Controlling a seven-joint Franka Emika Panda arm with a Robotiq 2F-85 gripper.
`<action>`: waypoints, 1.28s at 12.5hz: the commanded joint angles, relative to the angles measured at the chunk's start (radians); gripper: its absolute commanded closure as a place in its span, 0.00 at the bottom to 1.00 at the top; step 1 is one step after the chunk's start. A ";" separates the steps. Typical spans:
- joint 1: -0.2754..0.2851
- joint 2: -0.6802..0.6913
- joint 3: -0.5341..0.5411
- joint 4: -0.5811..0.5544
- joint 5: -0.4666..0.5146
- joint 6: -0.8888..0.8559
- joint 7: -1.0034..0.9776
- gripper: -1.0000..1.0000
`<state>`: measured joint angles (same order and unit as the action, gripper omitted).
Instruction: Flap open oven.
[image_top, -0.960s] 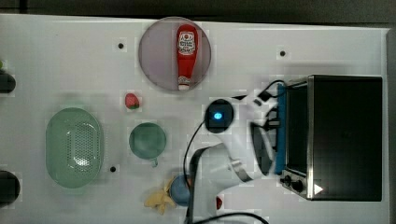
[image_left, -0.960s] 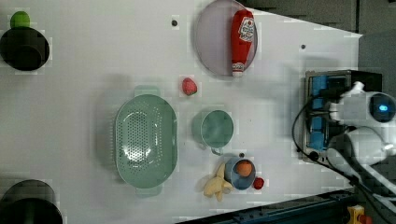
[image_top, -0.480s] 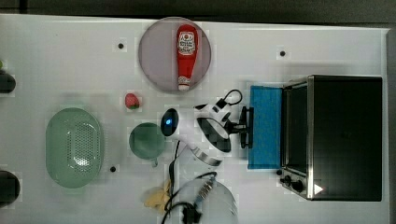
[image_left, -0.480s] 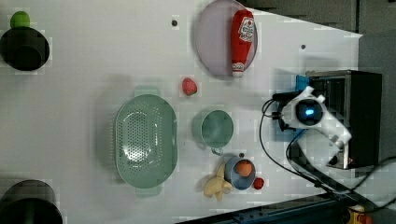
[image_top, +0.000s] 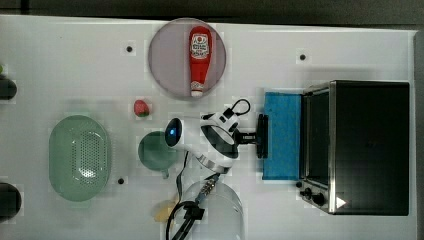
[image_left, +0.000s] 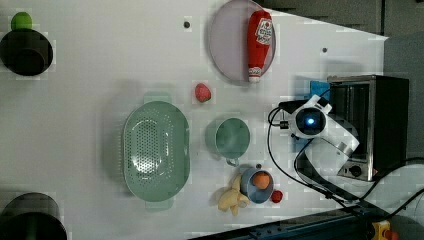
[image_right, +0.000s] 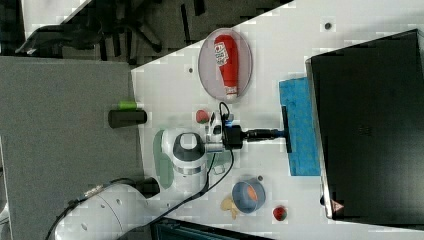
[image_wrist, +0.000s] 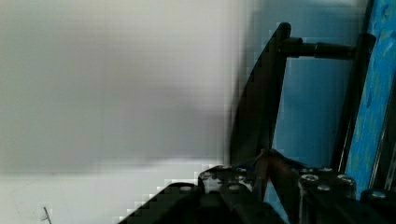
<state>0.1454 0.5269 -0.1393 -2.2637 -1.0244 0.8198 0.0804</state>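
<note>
White tabletop (image_top: 350, 45) under oven (image_top: 370, 145), door down

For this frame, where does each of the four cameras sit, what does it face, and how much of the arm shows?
Top view: overhead, straight down on the table; hand on the open oven door's handle.
Left view: high, looking down; the arm's wrist hides most of the door.
Right view: high above, turned sideways; arm from its elbow to the hand.
Wrist view: on the wrist, close on the handle and blue door.
Top and right views share the ketchup on its plate.
</note>
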 joint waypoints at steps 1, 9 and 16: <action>-0.006 -0.123 -0.015 0.008 0.080 0.066 0.060 0.82; -0.010 -0.459 -0.012 0.008 0.684 -0.041 0.060 0.82; -0.012 -0.757 -0.018 0.129 0.951 -0.422 0.060 0.82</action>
<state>0.1395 -0.2219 -0.1473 -2.1875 -0.0844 0.4189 0.0889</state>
